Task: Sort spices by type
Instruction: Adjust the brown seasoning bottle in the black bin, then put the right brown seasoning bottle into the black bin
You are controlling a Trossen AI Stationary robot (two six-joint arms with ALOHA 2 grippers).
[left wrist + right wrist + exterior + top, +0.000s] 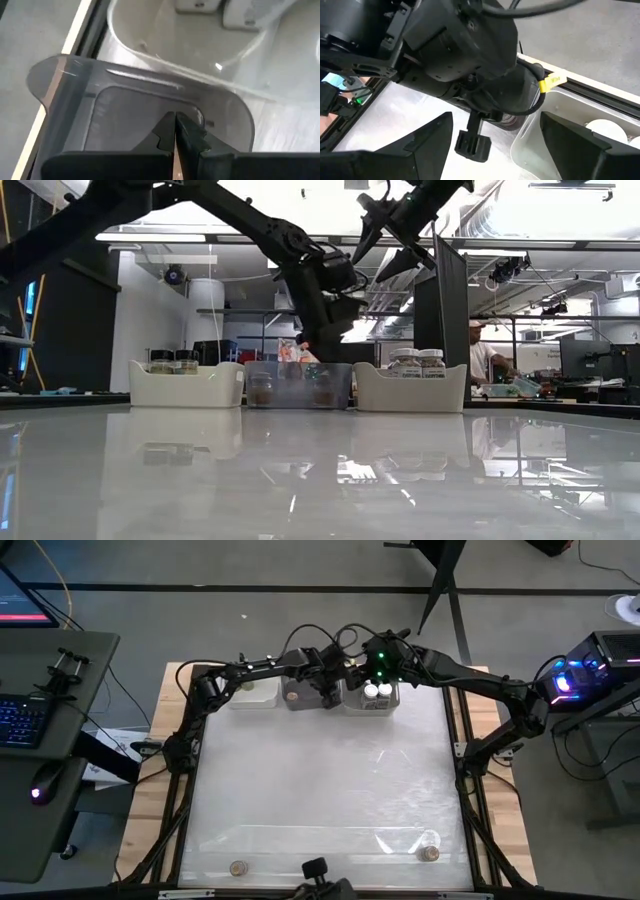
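Observation:
Three bins stand in a row at the table's far edge. The left white bin [187, 385] holds dark-capped jars [173, 360]. The clear grey bin [298, 385] holds brown jars [262, 390]. The right white bin [372, 697] holds white-capped jars [378, 692]. Two small tan discs lie near the table's near edge. My left gripper [175, 131] is over the grey bin [300, 693], pointing down into it, fingers shut and empty. My right gripper [496, 117] hangs open and empty high above the right white bin, beside the left arm's wrist.
The two arms are close together over the bins; the left wrist [470, 60] fills the space in front of my right gripper. The wide middle of the glossy table [320, 780] is free. A person [482, 350] stands in the room behind.

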